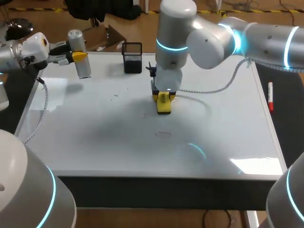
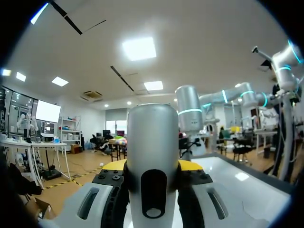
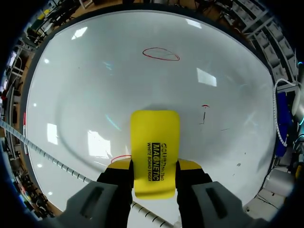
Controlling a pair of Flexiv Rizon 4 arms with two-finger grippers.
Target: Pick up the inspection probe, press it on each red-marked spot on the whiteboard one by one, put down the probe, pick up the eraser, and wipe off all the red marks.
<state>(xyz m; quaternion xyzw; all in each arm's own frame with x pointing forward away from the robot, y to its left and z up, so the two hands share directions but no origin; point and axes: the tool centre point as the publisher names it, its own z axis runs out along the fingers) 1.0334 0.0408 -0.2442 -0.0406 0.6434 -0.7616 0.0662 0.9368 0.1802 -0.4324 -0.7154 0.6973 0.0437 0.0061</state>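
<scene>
The right gripper (image 3: pixel 155 165) pinches a yellow rectangular eraser (image 3: pixel 155 137) on the white whiteboard (image 1: pixel 104 137); the left gripper (image 2: pixel 151 167) clamps a silver cylindrical probe (image 2: pixel 152 133) far left

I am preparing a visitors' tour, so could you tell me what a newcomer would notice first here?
First, the bright yellow eraser, clamped in the right gripper at the middle of the whiteboard. Next, the silver probe, held by the left gripper at the board's far left corner. A thin red oval lies on the board, on the eraser's near side.
</scene>
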